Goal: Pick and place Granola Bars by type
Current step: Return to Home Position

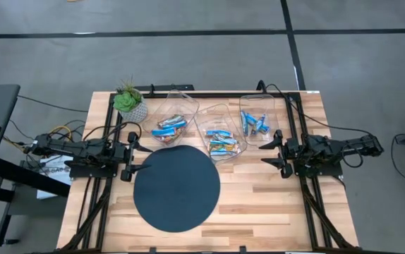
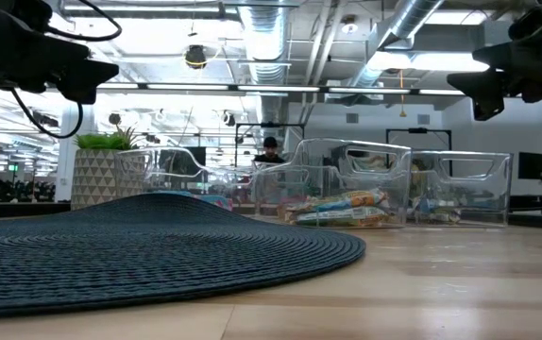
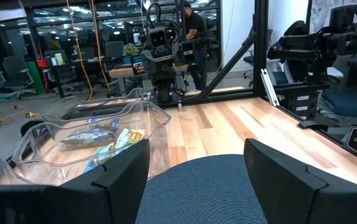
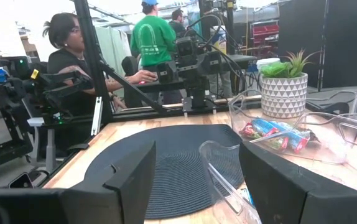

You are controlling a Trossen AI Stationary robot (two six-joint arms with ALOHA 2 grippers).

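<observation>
The granola bars lie in three clear plastic bins along the far half of the table: mixed-colour bars in the left bin (image 1: 172, 124), blue and orange ones in the middle bin (image 1: 221, 142), bright blue ones in the right bin (image 1: 255, 124). My left gripper (image 1: 136, 154) hovers open at the left edge of the dark round mat (image 1: 177, 188). My right gripper (image 1: 276, 150) hovers open just right of the middle bin. In the left wrist view, bars (image 3: 113, 144) show in the nearest bin. The right wrist view shows bars (image 4: 272, 132) in the far bin.
A potted plant (image 1: 130, 103) stands at the far left corner of the table. The mat covers the table's middle toward the near edge. Bare wood lies right of the mat (image 1: 273, 201). People sit and stand beyond the table in the right wrist view.
</observation>
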